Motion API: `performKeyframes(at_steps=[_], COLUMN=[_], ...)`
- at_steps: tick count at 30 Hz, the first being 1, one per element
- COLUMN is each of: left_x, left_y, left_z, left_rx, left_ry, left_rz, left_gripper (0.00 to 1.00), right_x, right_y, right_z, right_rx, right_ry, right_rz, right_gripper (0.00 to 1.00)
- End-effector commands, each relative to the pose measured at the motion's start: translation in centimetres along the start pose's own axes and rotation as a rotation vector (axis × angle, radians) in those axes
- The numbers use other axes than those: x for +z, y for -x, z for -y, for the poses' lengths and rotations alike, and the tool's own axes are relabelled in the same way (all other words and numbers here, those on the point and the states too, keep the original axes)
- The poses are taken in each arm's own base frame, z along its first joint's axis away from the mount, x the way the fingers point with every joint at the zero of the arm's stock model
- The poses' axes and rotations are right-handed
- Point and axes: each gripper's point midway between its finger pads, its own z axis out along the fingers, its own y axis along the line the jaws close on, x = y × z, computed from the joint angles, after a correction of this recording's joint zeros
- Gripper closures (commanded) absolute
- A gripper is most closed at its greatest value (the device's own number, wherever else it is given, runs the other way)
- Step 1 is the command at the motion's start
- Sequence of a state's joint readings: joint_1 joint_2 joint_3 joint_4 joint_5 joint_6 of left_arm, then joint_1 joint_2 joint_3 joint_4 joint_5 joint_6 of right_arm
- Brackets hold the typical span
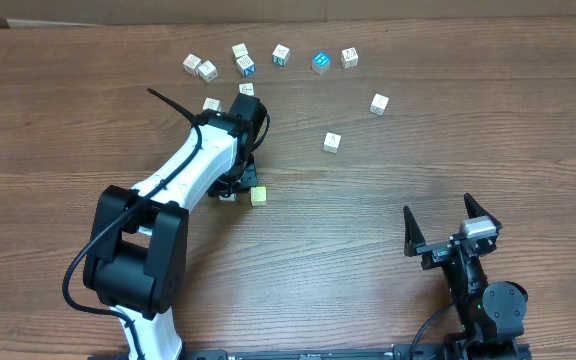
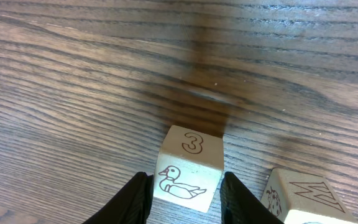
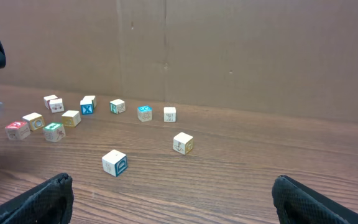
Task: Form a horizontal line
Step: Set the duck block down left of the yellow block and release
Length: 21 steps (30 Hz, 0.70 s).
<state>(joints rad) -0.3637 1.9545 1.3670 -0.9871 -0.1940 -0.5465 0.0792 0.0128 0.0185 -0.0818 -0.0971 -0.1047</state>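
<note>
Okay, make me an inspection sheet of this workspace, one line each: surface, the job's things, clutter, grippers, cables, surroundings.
Surface: wood-grain table.
Job's things: duck cube sits flat on the table; pale yellow cube lies beside the left arm's fingers; blue X cube and red-faced cube are in the scattered group; no line formed yet.
Clutter: loose lettered cubes, among them a blue cube and a lone white cube.
Grippers: left gripper straddles the duck cube, grip unclear; right gripper open, empty.
Cables: black cable runs along the left arm.
Surroundings: brown board wall behind the table.
</note>
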Motion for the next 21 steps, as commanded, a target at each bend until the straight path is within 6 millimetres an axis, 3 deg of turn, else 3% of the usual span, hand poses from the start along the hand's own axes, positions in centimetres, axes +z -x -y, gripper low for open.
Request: performKeyframes(at_steps=[1,21], left_x=[0.4,0.3], left_y=[-0.4,1.3], left_z=[-0.2,-0.5], left_rx=[0.006,0.016], left_ry=[0.002,0.033], left_rz=[-0.018,0.061], left_gripper=[0.68,0.58], right_x=[0.0,0.0], right_y=[-0.2,-0.2], right_z=[0.1,0.1], right_rx=[-0.002,-0.002], right_ry=[-0.004,-0.004], right_rz=[0.004,0.004], right_gripper=[0.0,0.0])
